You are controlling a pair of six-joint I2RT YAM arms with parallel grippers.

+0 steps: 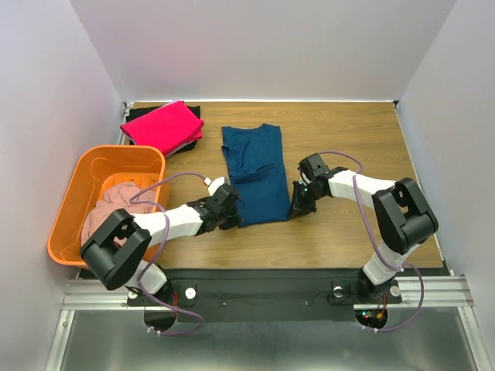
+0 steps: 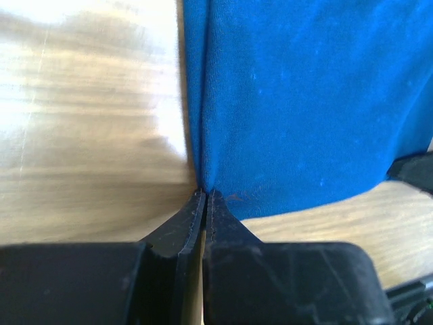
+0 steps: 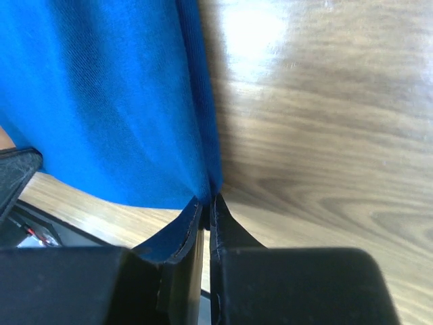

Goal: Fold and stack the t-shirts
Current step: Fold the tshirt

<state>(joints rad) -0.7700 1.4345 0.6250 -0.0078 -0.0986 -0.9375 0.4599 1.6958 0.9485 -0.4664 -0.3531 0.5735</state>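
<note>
lying flat in the middle of the top picture is the blue t-shirt point(image 1: 254, 174). it is folded into a long strip on the wooden table point(image 1: 348, 124). the left gripper point(image 1: 230, 215) sits at the strip's lower left corner. in the left wrist view its two fingers point(image 2: 183, 230) are squeezed tight together, with the edge of the blue cloth pinched between the tips. the right gripper point(image 1: 298, 202) sits at the lower right corner. in the right wrist view its fingers point(image 3: 230, 230) are clamped on the blue cloth the same way. in the upper left of the top picture the bright pink t-shirt point(image 1: 162, 126) lies folded on top of the black t-shirt point(image 1: 188, 144). at the left side an orange basket point(image 1: 116, 154) holds the pale pink t-shirt point(image 1: 108, 205), all bunched up.
</note>
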